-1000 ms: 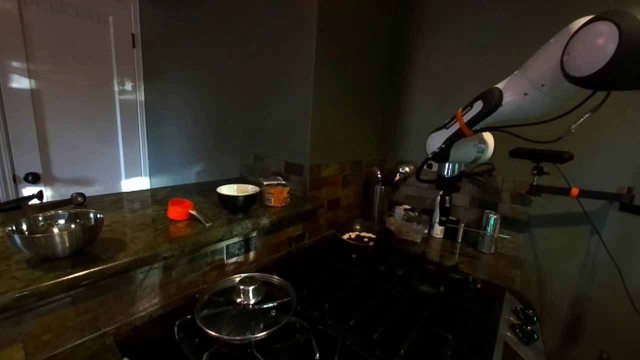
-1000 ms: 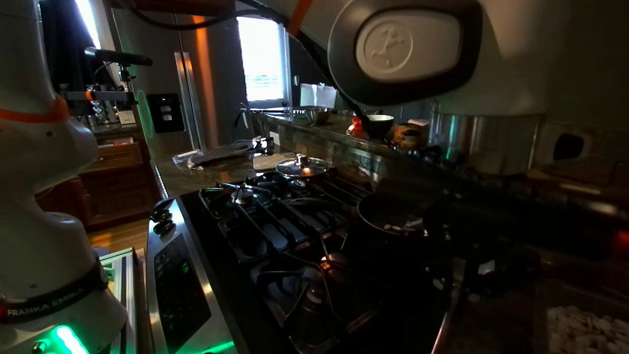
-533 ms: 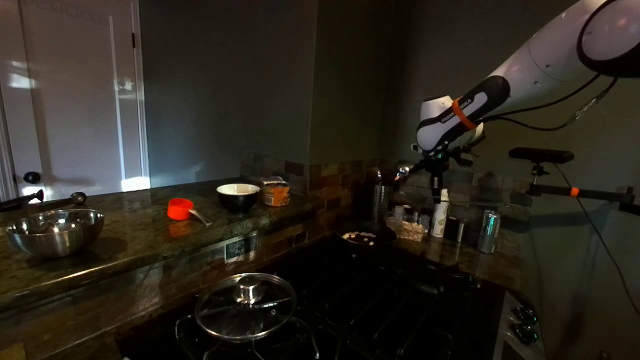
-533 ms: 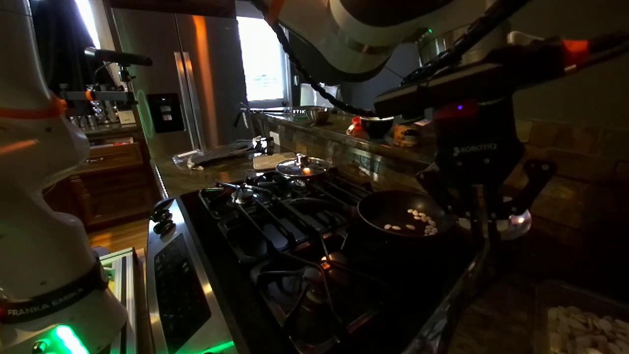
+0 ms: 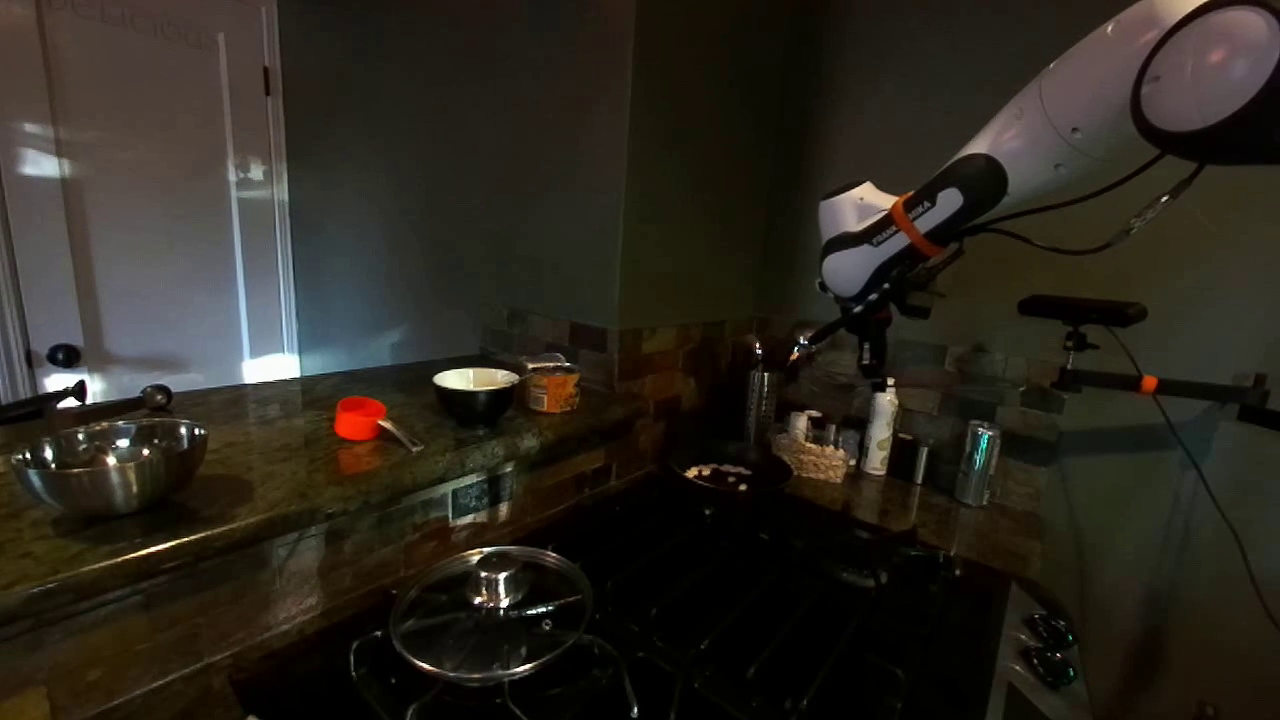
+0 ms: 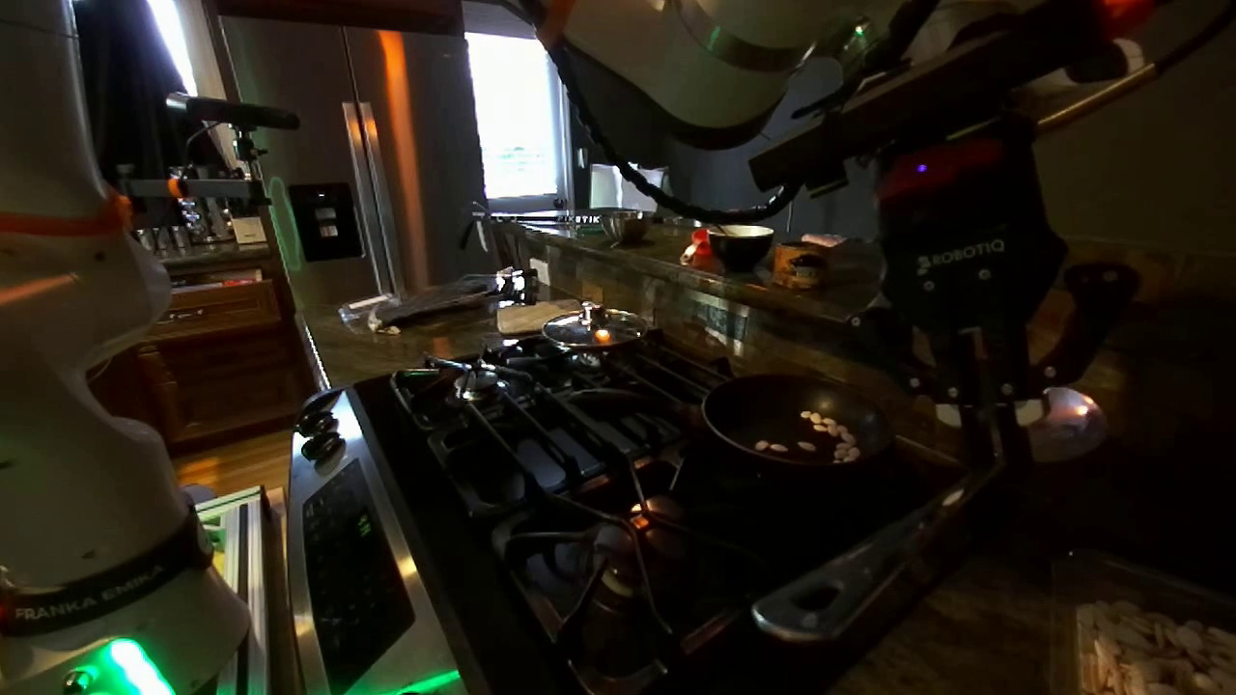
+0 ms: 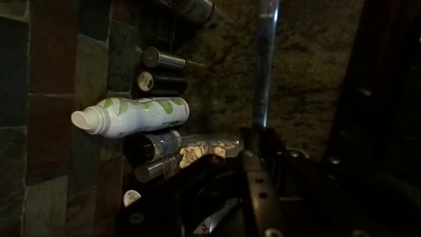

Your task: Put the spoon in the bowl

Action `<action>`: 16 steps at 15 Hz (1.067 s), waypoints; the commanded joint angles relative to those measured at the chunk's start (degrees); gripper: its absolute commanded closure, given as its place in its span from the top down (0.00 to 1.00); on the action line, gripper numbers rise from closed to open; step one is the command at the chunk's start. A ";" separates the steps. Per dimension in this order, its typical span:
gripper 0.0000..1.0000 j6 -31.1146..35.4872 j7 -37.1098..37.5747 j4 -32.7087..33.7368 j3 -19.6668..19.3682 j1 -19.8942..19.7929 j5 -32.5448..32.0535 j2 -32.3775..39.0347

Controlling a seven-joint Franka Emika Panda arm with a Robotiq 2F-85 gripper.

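Note:
My gripper (image 6: 999, 439) is shut on the handle of a large metal spoon (image 6: 874, 565), held in the air above the counter beside the stove. The spoon's shiny head (image 6: 1074, 425) sticks out beyond the fingers. In the wrist view the gripper (image 7: 260, 132) pinches the handle (image 7: 264, 65), which runs to the top edge. In an exterior view the gripper (image 5: 873, 375) hangs above the spray bottle; the spoon is hard to make out there. A black bowl with a white inside (image 5: 476, 398) stands on the raised ledge, also in an exterior view (image 6: 741, 248). A steel bowl (image 5: 112, 468) stands farther along it.
A dark pan (image 6: 763, 410) with white pieces sits on the stove. A glass lid (image 5: 490, 620) lies on the grate. A red measuring cup (image 5: 360, 418) and an orange can (image 5: 553, 388) flank the black bowl. A white spray bottle (image 7: 144, 115) and a bean container (image 6: 1149, 642) stand below.
My gripper has risen from low over the counter items with the spoon in it. Over the last half second it rose slightly more, and the spoon's handle swung further into view.

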 commanded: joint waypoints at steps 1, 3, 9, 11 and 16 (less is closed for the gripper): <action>0.03 -1.33 -0.68 1.34 -0.57 0.34 -0.79 1.25; 0.03 -3.14 -2.27 3.46 -0.72 0.31 -1.89 3.03; 0.03 -13.61 -3.90 17.46 -1.05 0.18 -7.08 14.40; 0.03 -13.21 -2.37 21.38 -1.09 -0.10 -8.68 18.63; 0.03 -11.93 -1.98 28.72 -1.01 -2.12 -11.00 27.85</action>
